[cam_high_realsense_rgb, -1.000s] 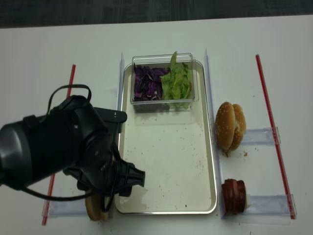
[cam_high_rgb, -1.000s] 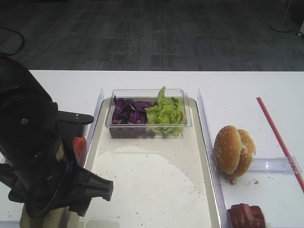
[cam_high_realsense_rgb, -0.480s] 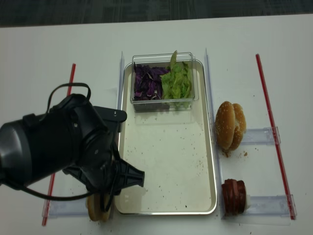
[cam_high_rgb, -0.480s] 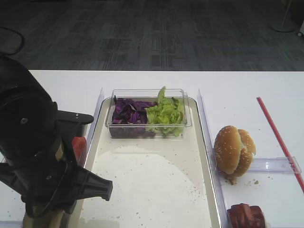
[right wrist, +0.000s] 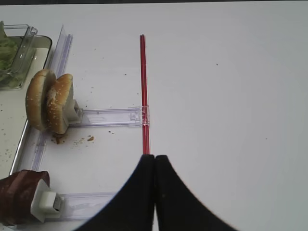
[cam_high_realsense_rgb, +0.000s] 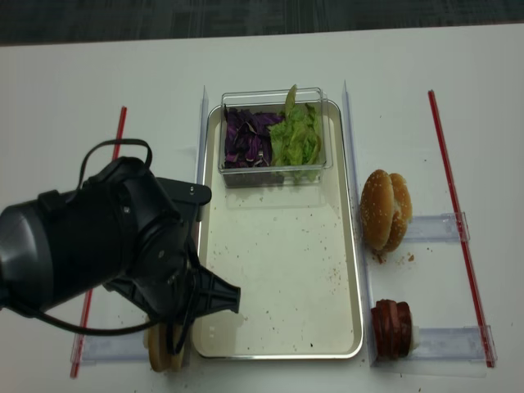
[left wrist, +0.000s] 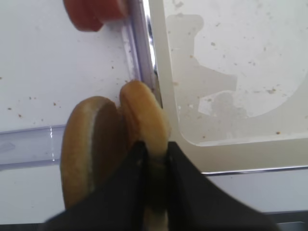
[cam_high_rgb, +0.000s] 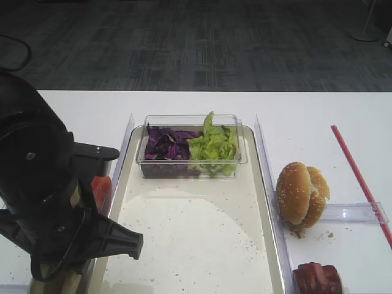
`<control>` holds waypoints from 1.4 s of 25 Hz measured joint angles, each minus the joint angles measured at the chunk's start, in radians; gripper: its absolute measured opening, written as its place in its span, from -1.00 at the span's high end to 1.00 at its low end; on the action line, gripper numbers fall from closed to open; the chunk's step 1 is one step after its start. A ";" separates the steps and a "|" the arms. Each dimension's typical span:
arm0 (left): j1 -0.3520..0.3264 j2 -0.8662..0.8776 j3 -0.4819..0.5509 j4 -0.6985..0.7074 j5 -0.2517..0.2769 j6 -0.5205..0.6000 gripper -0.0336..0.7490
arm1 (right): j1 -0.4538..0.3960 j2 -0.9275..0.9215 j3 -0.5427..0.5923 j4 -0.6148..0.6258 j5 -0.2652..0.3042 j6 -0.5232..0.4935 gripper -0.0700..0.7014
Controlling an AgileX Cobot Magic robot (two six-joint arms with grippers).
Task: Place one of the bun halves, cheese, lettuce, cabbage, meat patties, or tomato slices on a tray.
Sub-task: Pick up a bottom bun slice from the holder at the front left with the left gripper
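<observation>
Only from the left wrist: fingers (left wrist: 153, 159) clamped on bun half (left wrist: 144, 120); right fingers (right wrist: 154, 161) part open.

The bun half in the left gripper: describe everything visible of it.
The bun half is round and flat, with a tan crust and smooth matte surface, standing on edge just outside the tray, by its near left corner. The left gripper is shut on its edge, one black finger on each face. A second bun half leans against it on the side away from the tray. Both sit on a clear plastic holder. Its lower part is hidden behind the fingers.
</observation>
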 joint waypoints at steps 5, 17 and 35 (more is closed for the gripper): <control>0.000 0.000 0.000 0.002 0.005 0.000 0.77 | 0.000 0.000 0.000 0.000 0.000 0.002 -0.13; 0.000 -0.130 -0.020 0.024 0.023 0.002 0.78 | 0.000 0.000 0.000 0.000 0.000 0.004 -0.13; 0.107 -0.124 -0.100 0.042 0.052 0.080 0.79 | 0.000 0.000 0.000 0.000 0.000 0.002 -0.13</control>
